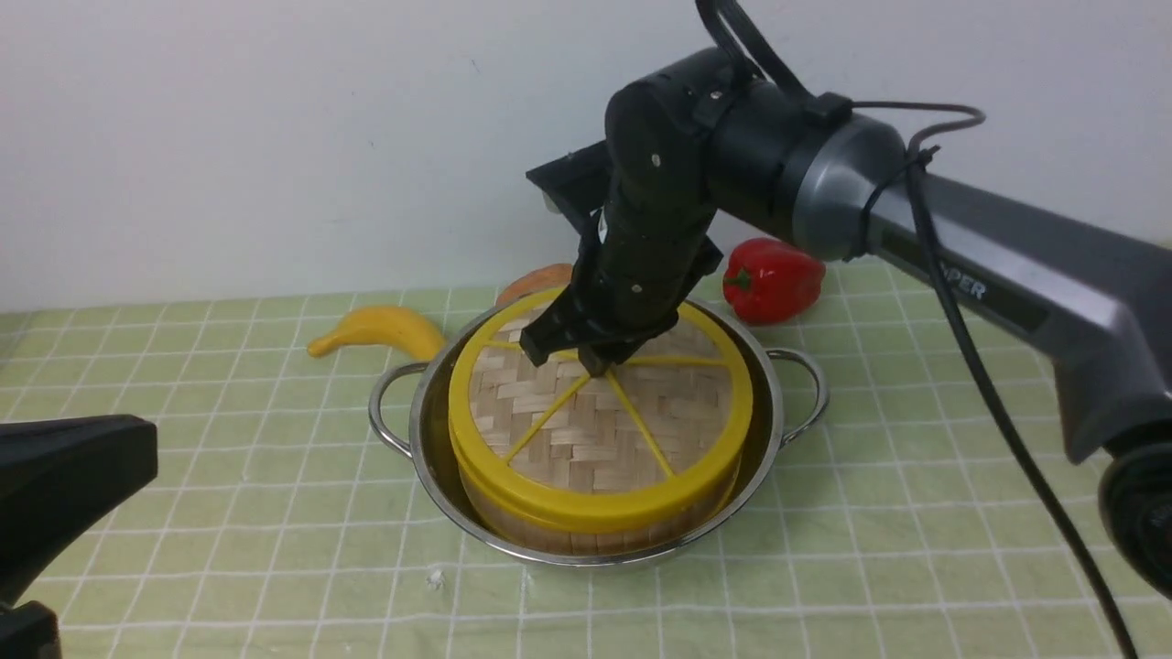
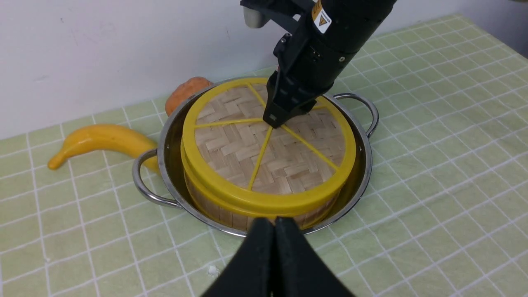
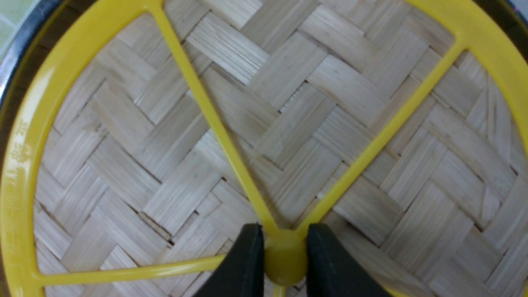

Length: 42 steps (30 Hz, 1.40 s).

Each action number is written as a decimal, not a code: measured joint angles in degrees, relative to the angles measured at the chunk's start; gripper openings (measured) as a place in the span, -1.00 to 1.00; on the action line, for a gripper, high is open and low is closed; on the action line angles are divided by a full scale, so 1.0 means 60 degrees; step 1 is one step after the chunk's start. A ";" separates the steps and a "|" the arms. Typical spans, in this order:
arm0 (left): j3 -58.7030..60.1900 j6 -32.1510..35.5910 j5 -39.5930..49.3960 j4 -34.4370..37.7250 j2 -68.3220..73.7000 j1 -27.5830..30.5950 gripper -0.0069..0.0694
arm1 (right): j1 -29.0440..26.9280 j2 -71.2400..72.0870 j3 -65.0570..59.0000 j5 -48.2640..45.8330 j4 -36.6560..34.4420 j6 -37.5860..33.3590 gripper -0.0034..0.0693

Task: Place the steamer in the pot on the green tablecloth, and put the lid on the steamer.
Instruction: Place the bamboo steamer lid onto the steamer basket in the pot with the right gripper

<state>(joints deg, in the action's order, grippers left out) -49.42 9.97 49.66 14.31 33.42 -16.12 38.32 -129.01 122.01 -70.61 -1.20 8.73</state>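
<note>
Front: the lid [image 1: 600, 430] lies flat on the steamer [image 1: 586, 538] inside the pot [image 1: 767, 430], with the right gripper [image 1: 591, 357] straight above its centre; left wrist: the left gripper [image 2: 273, 226] is pressed together, empty, held up well short of the pot; right wrist: the jaws pinch the hub [image 3: 284, 260].

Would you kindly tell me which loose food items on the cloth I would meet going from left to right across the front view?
Banana, then the orange vegetable partly hidden behind the pot, then the red bell pepper.

Shiny stainless-steel pot [image 1: 767, 416]; lid [image 1: 600, 430] woven bamboo, glossy yellow plastic rim; tablecloth [image 1: 916, 513] matt cloth.
</note>
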 joint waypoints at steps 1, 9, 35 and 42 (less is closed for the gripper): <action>0.0000 0.0019 0.0000 0.0000 0.0000 0.0000 -0.88 | 0.0000 -0.0011 0.0010 0.0000 0.0000 0.0000 -0.51; 0.0000 0.0056 0.0000 0.0000 0.0000 0.0000 -0.88 | 0.0000 -0.0021 0.0037 0.0000 0.0000 -0.0037 -0.51; 0.0000 0.0056 0.0000 -0.0002 0.0000 0.0000 -0.84 | 0.0000 -0.0158 0.0449 -0.0071 0.0201 -0.0255 -0.51; 0.0000 0.0056 0.0000 -0.0002 0.0000 0.0000 -0.84 | 0.0000 -0.0391 0.0534 -0.0014 0.0201 -0.0255 -0.51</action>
<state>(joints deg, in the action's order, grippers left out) -49.42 10.31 49.66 14.30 33.42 -16.12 38.32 -131.36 125.22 -70.69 0.00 7.20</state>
